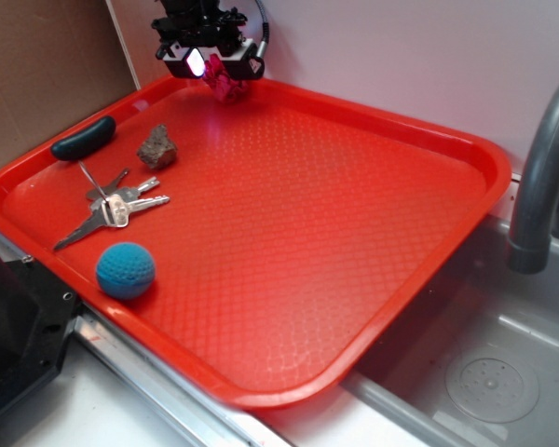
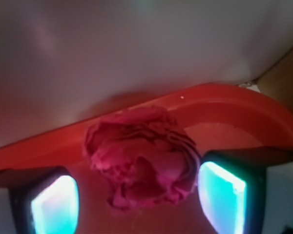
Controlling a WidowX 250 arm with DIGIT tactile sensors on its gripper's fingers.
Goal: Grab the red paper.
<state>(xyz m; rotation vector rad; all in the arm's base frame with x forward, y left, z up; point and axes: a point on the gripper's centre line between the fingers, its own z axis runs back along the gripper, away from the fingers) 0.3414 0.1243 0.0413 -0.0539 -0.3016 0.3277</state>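
Note:
The red paper point(image 1: 226, 82) is a small dark red wad with rose-like folds, lying on the red tray point(image 1: 354, 233) close to its far rim. In the wrist view the red paper point(image 2: 141, 158) fills the space between my two glowing pads. My gripper point(image 1: 216, 67) hangs right over it and stands open, with one finger on each side. The right pad point(image 2: 222, 195) is at the wad's edge, while the left pad point(image 2: 56, 204) is a little apart from it. The wad rests on the tray floor.
On the tray's left side lie a grey-brown stone point(image 1: 157, 148), a bunch of keys point(image 1: 116, 205), a dark oblong object point(image 1: 84, 138) and a blue ball point(image 1: 126, 270). A white wall rises just behind the tray's far rim. A sink point(image 1: 484, 372) and grey faucet point(image 1: 540, 177) are at the right.

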